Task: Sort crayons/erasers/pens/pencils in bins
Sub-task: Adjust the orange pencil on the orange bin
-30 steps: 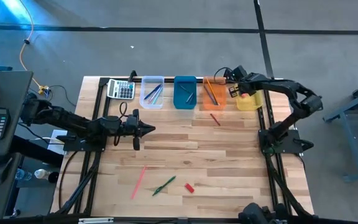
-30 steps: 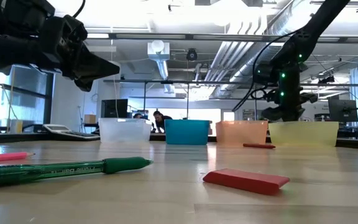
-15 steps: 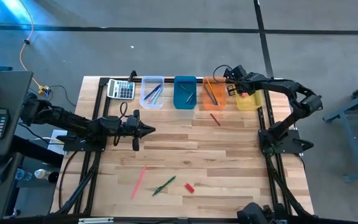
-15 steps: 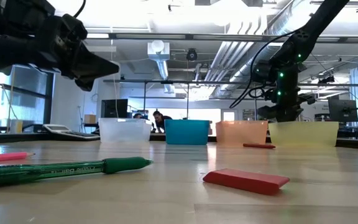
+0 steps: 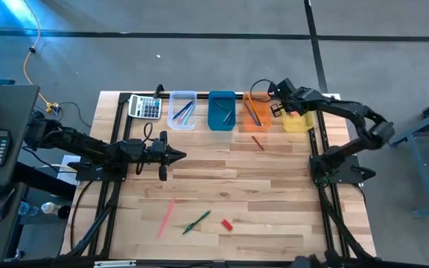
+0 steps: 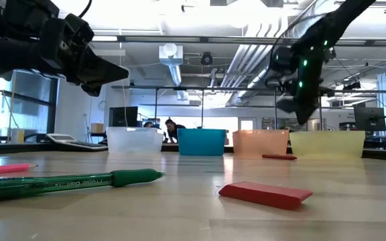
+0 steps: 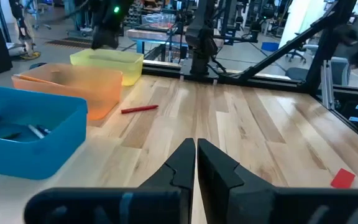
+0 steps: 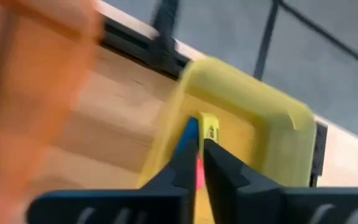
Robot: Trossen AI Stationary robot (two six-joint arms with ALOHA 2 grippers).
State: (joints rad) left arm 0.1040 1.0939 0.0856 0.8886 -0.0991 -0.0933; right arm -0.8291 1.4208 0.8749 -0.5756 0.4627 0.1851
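The four bins stand in a row at the far edge: clear (image 5: pixel 182 109), blue (image 5: pixel 222 110), orange (image 5: pixel 255 112) and yellow (image 5: pixel 298 120). My right gripper (image 5: pixel 283 104) hovers shut and empty over the yellow bin's left end (image 8: pixel 241 87), fingers pointing down (image 6: pixel 305 119). Blue (image 8: pixel 191 127), yellow (image 8: pixel 210 128) and pink (image 8: pixel 199 173) erasers lie in that bin. A red eraser (image 5: pixel 227 224) lies flat near the front edge. My left gripper (image 5: pixel 180 155) is shut and empty above the table's left middle.
A green pen (image 5: pixel 196 222) and a pink stick (image 5: pixel 167 217) lie near the red eraser. A red crayon (image 5: pixel 258 143) lies in front of the orange bin. A grey calculator (image 5: pixel 145 107) sits left of the clear bin.
My right gripper has risen a little above the yellow bin and tipped, while its arm has swung outward toward the table's right edge.
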